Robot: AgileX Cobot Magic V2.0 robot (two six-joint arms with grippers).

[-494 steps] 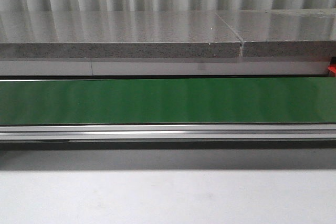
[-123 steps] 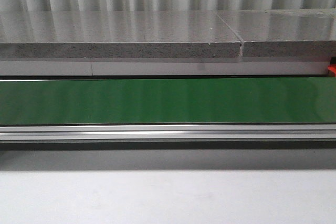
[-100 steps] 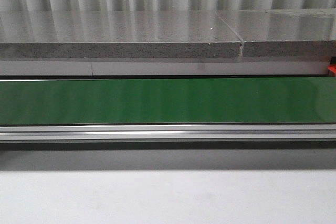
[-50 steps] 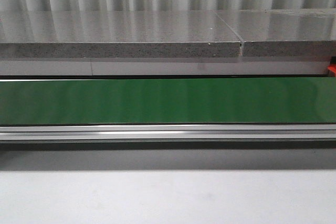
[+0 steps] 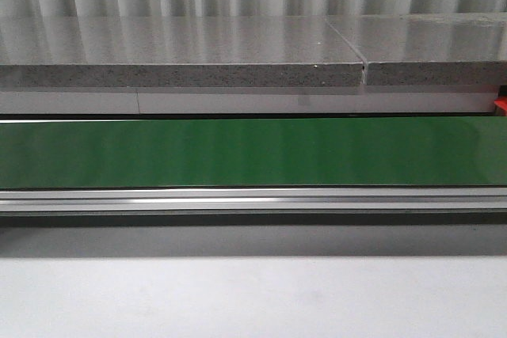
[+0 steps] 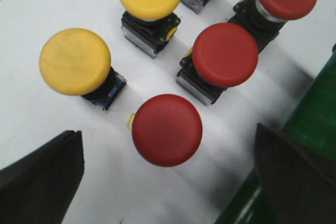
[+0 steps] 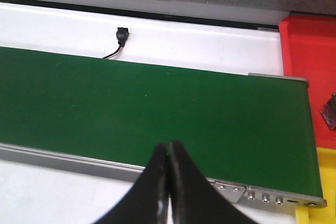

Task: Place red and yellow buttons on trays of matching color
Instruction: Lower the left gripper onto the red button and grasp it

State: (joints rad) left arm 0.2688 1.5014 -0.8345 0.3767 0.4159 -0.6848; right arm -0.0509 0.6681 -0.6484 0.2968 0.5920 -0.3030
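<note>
Buttons, nearest red button [image 6: 167,129] upright on white table [image 6: 37,9] between wide-open left gripper [image 6: 168,182] fingers: rigid, light, smooth-domed, probably slippery, so grip cap rim; right gripper [image 7: 168,182] closed, empty, over green belt [image 7: 157,108].

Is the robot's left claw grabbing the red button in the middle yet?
Apart. In the left wrist view, the left gripper is open, its fingers wide on either side of the nearest red button, with white table visible between.
</note>
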